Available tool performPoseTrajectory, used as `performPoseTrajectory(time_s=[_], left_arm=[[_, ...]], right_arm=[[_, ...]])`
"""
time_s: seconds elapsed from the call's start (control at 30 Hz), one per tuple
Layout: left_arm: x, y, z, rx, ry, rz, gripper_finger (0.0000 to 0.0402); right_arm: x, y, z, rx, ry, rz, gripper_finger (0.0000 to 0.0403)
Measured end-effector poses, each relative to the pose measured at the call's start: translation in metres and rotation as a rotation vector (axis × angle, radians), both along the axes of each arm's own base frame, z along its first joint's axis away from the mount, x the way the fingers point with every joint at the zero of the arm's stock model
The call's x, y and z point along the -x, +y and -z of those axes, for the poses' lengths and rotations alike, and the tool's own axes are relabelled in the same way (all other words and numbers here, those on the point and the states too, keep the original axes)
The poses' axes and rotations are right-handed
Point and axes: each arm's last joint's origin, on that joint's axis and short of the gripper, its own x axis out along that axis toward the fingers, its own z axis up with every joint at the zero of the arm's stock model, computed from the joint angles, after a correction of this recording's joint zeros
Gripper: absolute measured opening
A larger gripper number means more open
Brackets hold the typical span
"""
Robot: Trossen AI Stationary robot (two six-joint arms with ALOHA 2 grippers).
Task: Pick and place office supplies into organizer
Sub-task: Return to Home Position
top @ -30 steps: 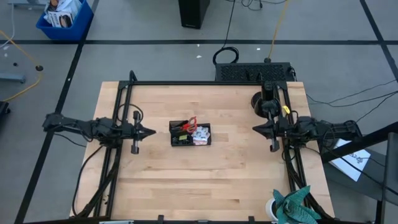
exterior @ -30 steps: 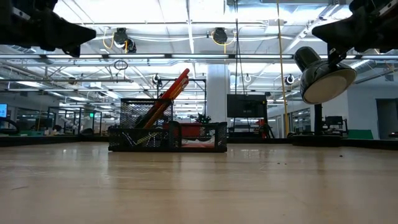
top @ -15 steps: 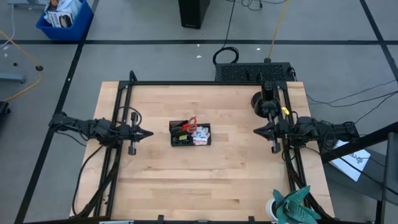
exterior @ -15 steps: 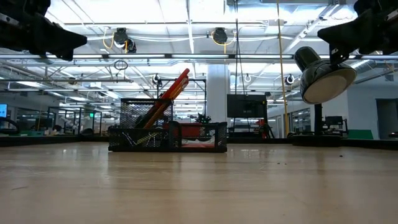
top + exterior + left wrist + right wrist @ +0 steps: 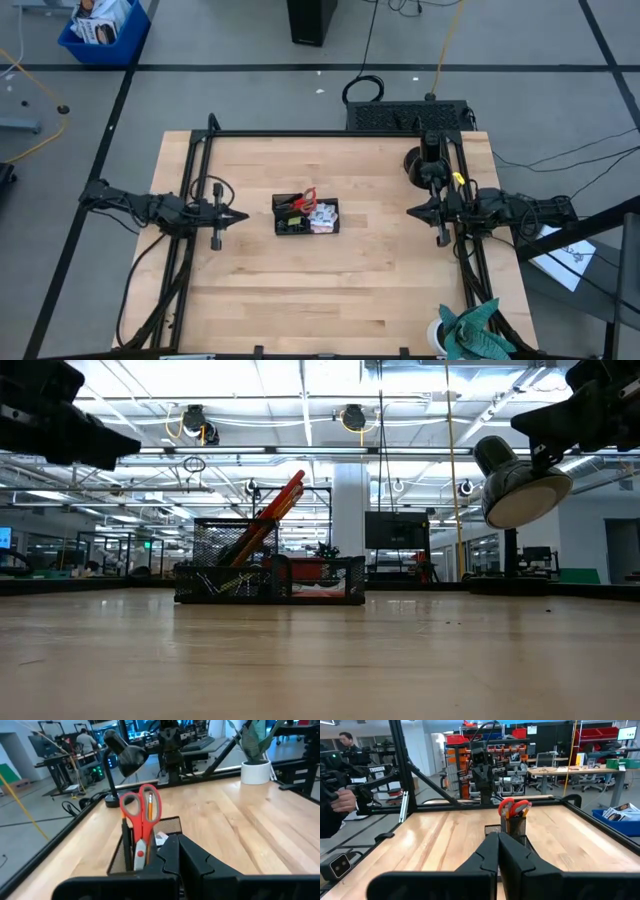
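The black mesh organizer (image 5: pixel 306 216) (image 5: pixel 270 575) stands mid-table. Red-handled scissors (image 5: pixel 306 196) (image 5: pixel 141 805) and an orange pencil (image 5: pixel 149 806) stick up slanting out of its taller cup. Pale notes (image 5: pixel 323 215) and small dark items lie in its lower compartments. My left gripper (image 5: pixel 243 214) (image 5: pixel 135 440) hovers shut to the organizer's left, above the table and pointing at it. My right gripper (image 5: pixel 410 209) (image 5: pixel 517 422) hovers shut to its right, farther off and also pointing at it. In both wrist views the two dark fingers meet, with the organizer (image 5: pixel 515 826) beyond them.
A black lamp-like mount (image 5: pixel 420 160) (image 5: pixel 515 485) stands at the far right corner. A plant in a white pot (image 5: pixel 465 335) sits at the near right corner. Black frame rails (image 5: pixel 190 180) run along the left and right sides. A person (image 5: pixel 340 785) stands beyond the table.
My left gripper has drawn back a little toward the table's left edge and come down slightly, still shut. My right gripper has eased slightly toward the right edge and down. The organizer and its contents have not moved.
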Motion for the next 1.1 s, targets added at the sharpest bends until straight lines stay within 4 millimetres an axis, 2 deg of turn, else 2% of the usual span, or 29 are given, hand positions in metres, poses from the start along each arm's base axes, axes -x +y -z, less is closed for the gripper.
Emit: performPoseTrajectory(time_s=[0.17, 0.67, 1.1], left_arm=[[-0.003, -0.001, 0.012, 0.022, -0.028, 0.007, 0.0000], [-0.005, -0.003, 0.013, 0.058, -0.086, 0.055, 0.0002], [-0.005, -0.003, 0.013, 0.045, -0.085, 0.050, 0.0003]], right_arm=[[0.000, 0.000, 0.005, 0.008, 0.051, 0.000, 0.0000], [0.000, 0.000, 0.008, -0.045, 0.082, 0.003, 0.0000], [0.000, 0.000, -0.002, -0.072, -0.018, 0.004, 0.0000]])
